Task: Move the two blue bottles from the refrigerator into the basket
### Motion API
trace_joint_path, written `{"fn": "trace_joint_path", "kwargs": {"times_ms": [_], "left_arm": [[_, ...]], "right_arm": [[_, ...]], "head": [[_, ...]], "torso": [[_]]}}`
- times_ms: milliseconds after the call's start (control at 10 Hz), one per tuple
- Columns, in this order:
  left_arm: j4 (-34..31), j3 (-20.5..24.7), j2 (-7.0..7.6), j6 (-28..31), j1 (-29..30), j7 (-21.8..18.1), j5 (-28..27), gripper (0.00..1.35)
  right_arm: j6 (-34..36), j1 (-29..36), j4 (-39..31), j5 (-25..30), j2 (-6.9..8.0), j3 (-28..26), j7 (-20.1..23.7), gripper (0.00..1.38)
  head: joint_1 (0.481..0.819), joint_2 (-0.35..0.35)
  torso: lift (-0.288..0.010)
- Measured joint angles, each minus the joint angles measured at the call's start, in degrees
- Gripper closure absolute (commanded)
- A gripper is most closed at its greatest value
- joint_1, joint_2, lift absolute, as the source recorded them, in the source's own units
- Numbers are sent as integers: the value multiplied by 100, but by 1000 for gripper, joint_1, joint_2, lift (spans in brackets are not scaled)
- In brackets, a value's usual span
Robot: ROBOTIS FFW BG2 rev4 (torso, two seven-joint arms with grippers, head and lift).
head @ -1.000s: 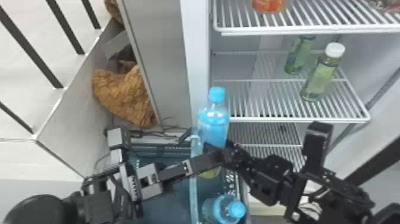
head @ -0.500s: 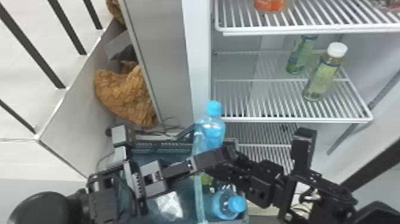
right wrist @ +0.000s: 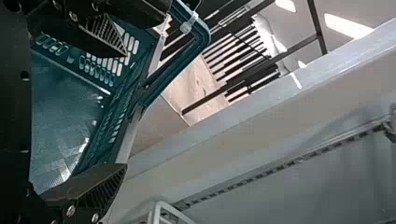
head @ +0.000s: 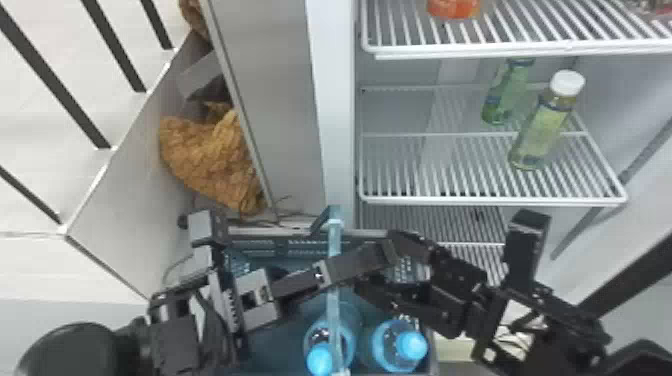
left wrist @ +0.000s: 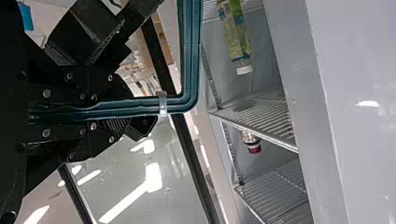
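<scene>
Down in the basket [head: 300, 239] now is the blue bottle [head: 320, 357] that the right gripper [head: 382, 270] held over it a moment ago, and the right gripper has let go, its fingers spread apart. It sits just beside the other blue bottle [head: 411, 345], both near the basket's edge closest to the robot, the second one by its right corner, while the left gripper [head: 365, 257] is clenched around the basket's handle [head: 334, 300].

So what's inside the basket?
The basket holds one blue bottle and another beside it. The handle crosses over the first. The left arm and right arm hide parts of the inside, so anything beneath them can't be seen.
</scene>
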Motion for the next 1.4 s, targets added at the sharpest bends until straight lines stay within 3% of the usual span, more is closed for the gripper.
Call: {"fn": "trace_joint_path", "kwargs": {"times_ms": [400,800,1100,1400], "left_arm": [[3,74,-17,-52,93,5,48,1199],[3,167,-42,-69,161,3,50,1199],[4,168,-51,-81,159,9,-10,1199],[17,211,-57,-81,232,9,-3,1199]], "right_arm": [[-1081,713,-259,216,55,-490,0,124],[-2189,1877,-506,603,421,-1527,53,125],[-2840,2523,-613,872,542,-1981,124,147],[-3491,3447,-948,1194,826,-2691,69,163]], "head": [[695,-21],[695,-172],[695,-241],[695,-343]], "torso": [[-220],[-220],[-220],[-220]]}}
